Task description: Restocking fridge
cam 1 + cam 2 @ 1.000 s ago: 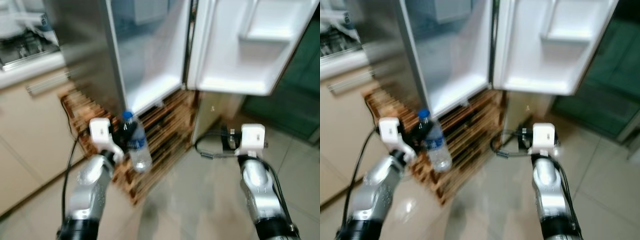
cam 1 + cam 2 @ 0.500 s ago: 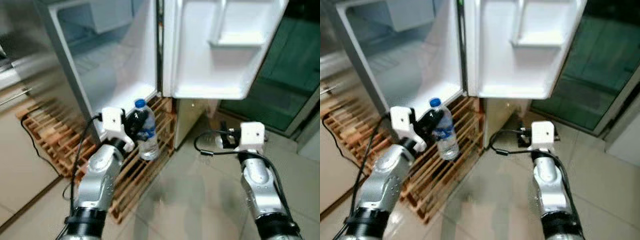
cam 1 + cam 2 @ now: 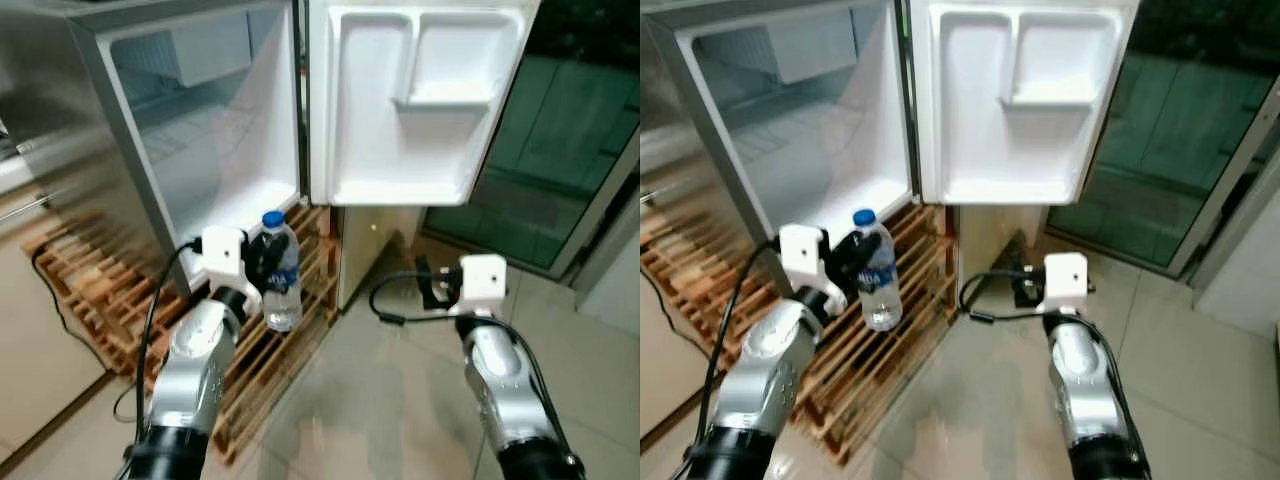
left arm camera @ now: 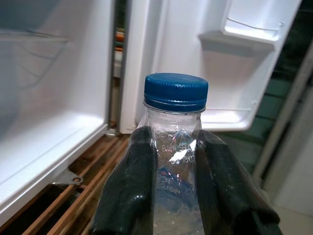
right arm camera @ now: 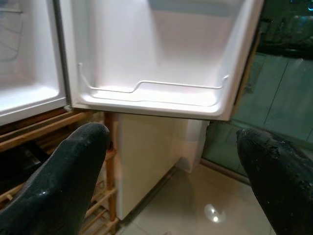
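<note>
Clear plastic, blue-capped, the water bottle (image 3: 280, 270) stands upright in the left tool (image 4: 177, 161), whose black fingers (image 4: 131, 181) clamp its neck and hide its lower half in the wrist view. It hangs just before the open fridge (image 3: 200, 150), above the wooden slat rack (image 3: 100, 290), with bare white cavity ahead. The right tool (image 5: 171, 161) is spread wide and empty near the door's lower bin (image 5: 151, 95), over tiled floor (image 3: 400, 400).
</note>
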Robot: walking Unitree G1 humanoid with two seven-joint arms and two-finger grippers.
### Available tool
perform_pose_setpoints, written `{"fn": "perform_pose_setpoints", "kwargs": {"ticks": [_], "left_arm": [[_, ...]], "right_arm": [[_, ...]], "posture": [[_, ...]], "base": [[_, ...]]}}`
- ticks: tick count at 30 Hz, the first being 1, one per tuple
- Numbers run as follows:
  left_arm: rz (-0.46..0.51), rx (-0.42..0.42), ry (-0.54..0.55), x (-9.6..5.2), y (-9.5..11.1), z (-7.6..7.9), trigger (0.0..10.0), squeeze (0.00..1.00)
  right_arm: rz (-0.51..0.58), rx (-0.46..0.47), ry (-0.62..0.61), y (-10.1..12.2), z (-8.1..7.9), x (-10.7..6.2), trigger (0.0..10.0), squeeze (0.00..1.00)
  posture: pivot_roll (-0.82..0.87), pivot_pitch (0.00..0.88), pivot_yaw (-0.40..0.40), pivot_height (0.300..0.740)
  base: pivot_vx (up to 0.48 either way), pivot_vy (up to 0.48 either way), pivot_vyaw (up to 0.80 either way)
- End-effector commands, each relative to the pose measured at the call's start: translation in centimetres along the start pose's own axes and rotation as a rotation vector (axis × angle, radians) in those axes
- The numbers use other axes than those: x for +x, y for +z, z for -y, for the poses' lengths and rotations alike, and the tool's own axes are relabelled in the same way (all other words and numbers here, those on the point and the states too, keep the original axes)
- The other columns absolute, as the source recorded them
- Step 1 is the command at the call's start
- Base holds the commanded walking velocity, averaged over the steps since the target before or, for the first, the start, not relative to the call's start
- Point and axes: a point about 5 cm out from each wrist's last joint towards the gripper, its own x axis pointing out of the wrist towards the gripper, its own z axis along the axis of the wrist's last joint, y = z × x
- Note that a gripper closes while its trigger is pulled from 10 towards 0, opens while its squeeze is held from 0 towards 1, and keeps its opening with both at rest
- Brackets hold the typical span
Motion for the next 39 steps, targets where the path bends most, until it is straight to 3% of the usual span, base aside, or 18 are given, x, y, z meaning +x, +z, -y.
{"fn": "perform_pose_setpoints", "kwargs": {"ticks": [1, 9, 11, 13, 14, 17, 20, 27, 34, 39], "left_arm": [[0.021, 0.012, 0.006, 0.6, 0.5, 0.3, 10.0, 0.00], [-0.017, -0.042, 0.201, 0.0, -0.6, -2.7, 10.0, 0.00], [0.036, 0.011, 0.273, -1.1, 0.1, -4.5, 10.0, 0.00], [0.087, 0.096, 0.248, -2.1, 1.4, -4.8, 10.0, 0.00], [0.087, 0.096, 0.248, -2.1, 1.4, -4.8, 10.0, 0.00], [0.151, 0.126, 0.150, -2.9, 3.3, -3.8, 10.0, 0.00], [0.192, 0.120, 0.069, -1.9, 4.4, -1.9, 10.0, 0.00], [0.192, 0.085, -0.049, -0.6, 4.1, 1.4, 10.0, 0.00], [0.189, 0.059, -0.054, -0.2, 4.2, 1.7, 10.0, 0.00], [0.210, 0.048, 0.040, 0.8, 4.7, 1.1, 10.0, 0.00]], "right_arm": [[0.026, 0.004, -0.007, 0.8, 0.4, 0.2, 10.0, 0.00], [0.007, -0.008, -0.023, 0.1, 0.9, -0.4, 10.0, 0.00], [0.053, -0.045, -0.064, 0.3, 2.1, -1.2, 10.0, 0.00], [0.100, -0.057, -0.083, 1.1, 2.7, -1.8, 10.0, 0.00], [0.100, -0.057, -0.083, 1.1, 2.7, -1.8, 10.0, 0.00], [0.138, -0.078, -0.096, 2.2, 3.3, -2.1, 10.0, 0.00], [0.140, -0.066, -0.106, 2.6, 3.3, -1.7, 10.0, 0.00], [0.131, -0.050, -0.084, 2.4, 2.3, -1.2, 10.0, 0.00], [0.129, -0.048, -0.056, 2.6, 1.7, -1.1, 10.0, 0.00], [0.095, -0.036, -0.043, 1.9, 1.6, -1.2, 10.0, 0.00]], "posture": [[-0.11, 0.000, 0.036, 0.740], [-0.11, 0.000, 0.038, 0.740], [-0.11, 0.000, 0.043, 0.740], [-0.12, 0.000, 0.042, 0.740], [-0.12, 0.000, 0.042, 0.740], [-0.11, 0.000, 0.041, 0.740], [-0.10, 0.000, 0.039, 0.740], [-0.11, 0.000, 0.052, 0.740], [-0.12, 0.000, 0.052, 0.740], [-0.12, 0.000, 0.048, 0.740]], "base": [[0.322, -0.352, 0.00], [0.399, -0.208, 0.00], [0.150, 0.000, 0.00], [0.000, 0.000, 0.00], [0.000, 0.000, 0.00], [0.000, 0.000, 0.00], [0.000, 0.000, 0.00], [0.411, 0.000, 0.00], [0.480, 0.000, 0.00], [0.480, 0.000, 0.00]]}}
